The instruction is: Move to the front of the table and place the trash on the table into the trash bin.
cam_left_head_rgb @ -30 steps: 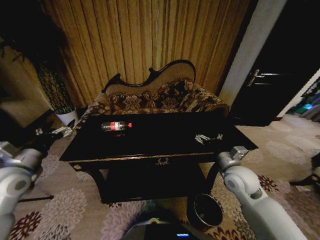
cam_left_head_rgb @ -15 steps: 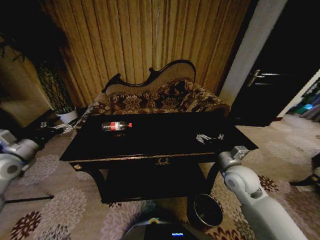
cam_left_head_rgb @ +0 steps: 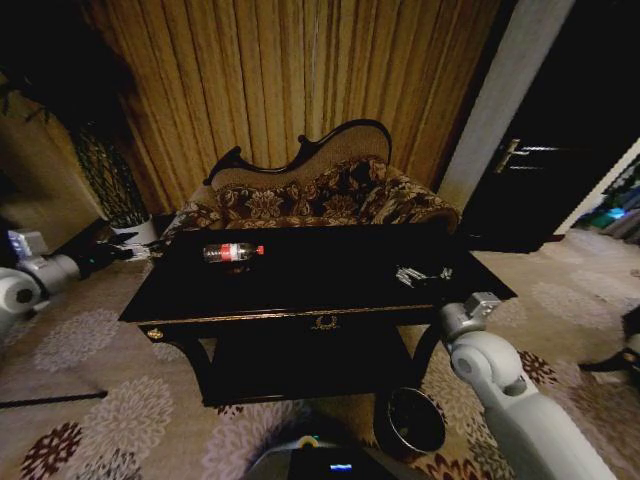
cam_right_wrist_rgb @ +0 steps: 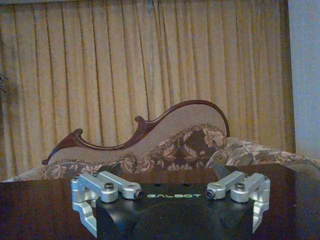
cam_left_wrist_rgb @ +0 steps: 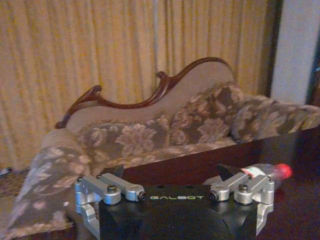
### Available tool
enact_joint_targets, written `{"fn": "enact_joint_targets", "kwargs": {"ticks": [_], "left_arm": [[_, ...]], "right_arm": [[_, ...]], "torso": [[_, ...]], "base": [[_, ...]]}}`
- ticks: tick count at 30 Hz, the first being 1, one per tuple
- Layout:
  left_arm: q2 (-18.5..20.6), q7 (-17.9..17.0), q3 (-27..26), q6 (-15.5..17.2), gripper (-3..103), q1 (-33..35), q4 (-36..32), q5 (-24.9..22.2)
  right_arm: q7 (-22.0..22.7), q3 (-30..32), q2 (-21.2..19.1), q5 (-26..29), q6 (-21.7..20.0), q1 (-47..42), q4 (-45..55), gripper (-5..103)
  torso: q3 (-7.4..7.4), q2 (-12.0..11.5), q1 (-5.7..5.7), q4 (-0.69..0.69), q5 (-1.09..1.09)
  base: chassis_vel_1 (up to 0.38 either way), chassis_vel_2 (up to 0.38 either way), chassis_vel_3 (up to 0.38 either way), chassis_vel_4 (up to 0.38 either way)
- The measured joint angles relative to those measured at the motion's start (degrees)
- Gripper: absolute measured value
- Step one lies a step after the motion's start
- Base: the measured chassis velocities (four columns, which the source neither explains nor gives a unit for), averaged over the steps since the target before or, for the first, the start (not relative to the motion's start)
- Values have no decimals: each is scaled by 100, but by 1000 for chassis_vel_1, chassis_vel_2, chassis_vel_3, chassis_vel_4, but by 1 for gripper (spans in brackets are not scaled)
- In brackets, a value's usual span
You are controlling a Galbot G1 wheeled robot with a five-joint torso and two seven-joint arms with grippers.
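Ahead, the black tabletop stands before me with the floral sofa and striped curtains right behind it, and the trash bin sits on the carpet by its front right leg, beside my right arm. Lying on its side toward the tabletop's back left, the bottle runs along the table's length, red cap to my right, label unreadable. Both end effectors carry the word GALBOT: my left end effector hangs spread wide off the tabletop's left end, pinching nothing, and my right end effector is likewise spread at the front right edge.
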Motion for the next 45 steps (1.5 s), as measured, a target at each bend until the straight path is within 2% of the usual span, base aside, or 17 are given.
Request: {"fn": "enact_joint_targets", "kwargs": {"ticks": [2,6,8,13,16,17,19,23,25,26,28,29,33,39,45], "left_arm": [[48,-7,91,-4,100,-97,74,12],[320,-55,1068,-28,100,-1079,431,30],[377,-43,1241,-35,100,-1248,470,29],[479,76,1389,-93,100,-1358,449,18],[522,485,1390,-207,100,-1264,367,36],[522,485,1390,-207,100,-1264,367,36],[543,654,1401,-404,100,-1191,395,96],[529,688,1395,-621,100,-1092,405,128],[383,396,1303,-615,100,-1076,290,151],[383,396,1303,-615,100,-1076,290,151],[286,177,1242,-601,100,-1038,200,152],[94,-98,1013,-537,100,-843,-2,158],[-192,-169,803,-501,100,-672,-203,373],[-507,-323,897,-554,100,-755,-300,711],[-1046,-830,1178,-643,100,-1042,-507,928]], "right_arm": [[0,1,0,0,2,2,-3,100],[16,3,1,0,7,43,-20,100],[19,3,0,-1,9,45,-20,100],[23,-26,-32,2,15,106,-49,100],[24,-47,-102,29,17,166,-87,100],[24,-47,-102,29,17,166,-87,100],[25,-76,-133,43,17,219,-113,100],[26,-125,-163,80,18,286,-124,100],[27,-116,-176,97,17,287,-121,100],[27,-116,-176,97,17,287,-121,100],[28,-99,-182,107,18,285,-111,100],[79,-83,-206,134,18,283,-88,100],[139,-81,-241,169,17,299,-75,100],[154,-62,-264,182,18,324,-73,100],[164,15,-325,245,17,373,-68,100]], "torso": [[0,0,0,-1,0],[0,0,0,-3,1],[0,0,0,-5,1],[0,0,0,-2,1],[-1,0,0,-2,0],[-1,0,0,-2,0],[-1,0,0,-3,2],[0,0,0,0,1],[0,0,0,-2,1],[0,0,0,-2,1],[0,0,0,-3,1],[0,0,0,-4,1],[0,0,0,0,2],[0,0,0,-2,0],[0,0,0,-2,1]], "base": [[0,0,0,0],[0,0,0,0],[0,0,0,0],[0,0,0,0],[0,0,0,0],[0,0,0,0],[0,0,0,0],[0,0,0,0],[0,0,0,0],[0,0,0,0],[0,0,0,0],[0,0,0,0],[0,0,0,0],[0,0,0,0],[0,0,0,0]]}}
